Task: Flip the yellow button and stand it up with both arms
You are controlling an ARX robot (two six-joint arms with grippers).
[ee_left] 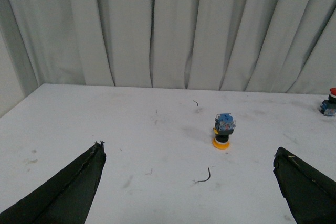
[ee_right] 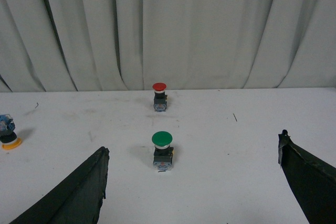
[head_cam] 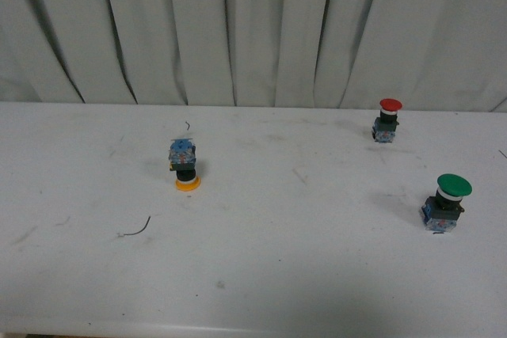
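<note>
yellow button (head_cam: 184,165): seen inverted, resting on its cap, block uppermost, left of centre on the white table (head_cam: 277,275) | left gripper (ee_left: 189,150): spread wide, nothing held | right gripper (ee_right: 194,142): spread wide, nothing held | red button (head_cam: 388,120), green button (head_cam: 447,202): stood upright at the right

left wrist: red button (ee_left: 329,106) cut by edge | right wrist: yellow button (ee_right: 7,132) clipped at edge
</note>
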